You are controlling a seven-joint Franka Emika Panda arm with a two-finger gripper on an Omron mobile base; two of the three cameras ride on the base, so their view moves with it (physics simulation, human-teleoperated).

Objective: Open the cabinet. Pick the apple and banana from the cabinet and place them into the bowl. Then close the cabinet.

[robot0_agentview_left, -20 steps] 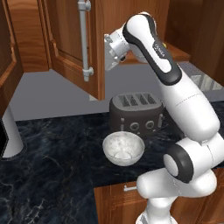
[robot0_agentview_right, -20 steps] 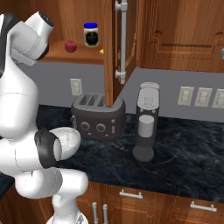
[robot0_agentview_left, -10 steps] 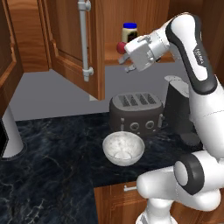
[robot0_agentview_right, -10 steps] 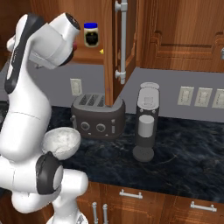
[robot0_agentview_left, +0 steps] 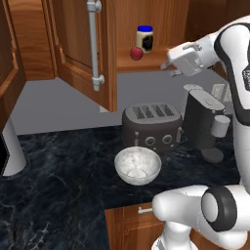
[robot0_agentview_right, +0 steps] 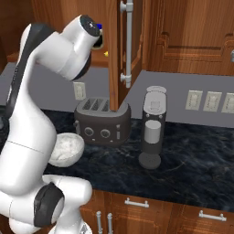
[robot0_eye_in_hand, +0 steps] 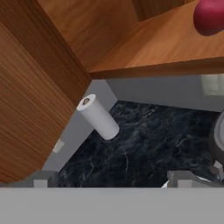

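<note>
In the left base view, we are looking at the cabinet (robot0_agentview_left: 73, 53) with its door swung open, and the apple (robot0_agentview_left: 136, 53) is sitting on the shelf beside a blue-lidded jar (robot0_agentview_left: 144, 38). Our claw (robot0_agentview_left: 172, 62) is hovering to the right of the apple, apart from it; its jaws are spread. The bowl (robot0_agentview_left: 137, 165) is resting on the dark surface (robot0_agentview_left: 58, 190) just in front of the toaster (robot0_agentview_left: 150, 124), and it is looking empty.

In the right base view, the arm is covering most of the shelf; a small yellow patch (robot0_agentview_right: 105, 53), probably the banana, is peeking out beside the door edge. The bowl (robot0_agentview_right: 66, 148) is partly hidden behind the arm, left of the toaster (robot0_agentview_right: 101, 120).

In the hand view, the apple (robot0_eye_in_hand: 209, 15) is showing at the top right on the shelf, with a paper towel roll (robot0_eye_in_hand: 98, 117) standing below. We are judging the apple firm, smooth and light, so we would pinch it across its widest middle.
</note>
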